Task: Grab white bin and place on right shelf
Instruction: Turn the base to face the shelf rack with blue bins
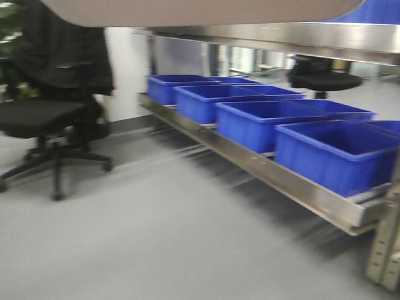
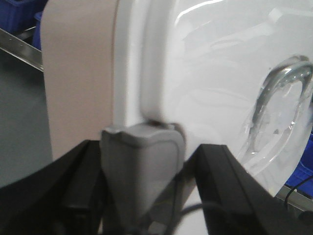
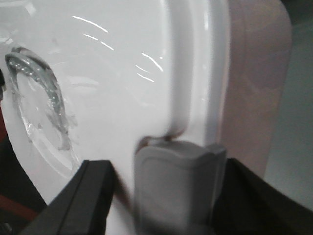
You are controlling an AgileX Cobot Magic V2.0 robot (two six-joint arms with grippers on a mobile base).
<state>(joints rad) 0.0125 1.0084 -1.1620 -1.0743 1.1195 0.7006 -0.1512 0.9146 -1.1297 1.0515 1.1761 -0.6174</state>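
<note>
My left gripper [image 2: 142, 152] and right gripper [image 3: 178, 171] clamped on the white bin [image 2: 205, 73] at its lid rim, I must hold it level approaching the right shelf [image 1: 281, 34].

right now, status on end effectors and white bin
Grip: left end effector shut on white bin lid edge, right end effector same. Bin aloft, not shelved. Ahead, blue bins crowd steel shelf.

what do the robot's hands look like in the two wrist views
The left hand shows one broad, matte grey finger pad with rounded corners, flanked by black angular housing bars; a thin black cable curls at its base. The right hand looks the same: a rounded grey pad between black bars. No markings are visible.
</note>
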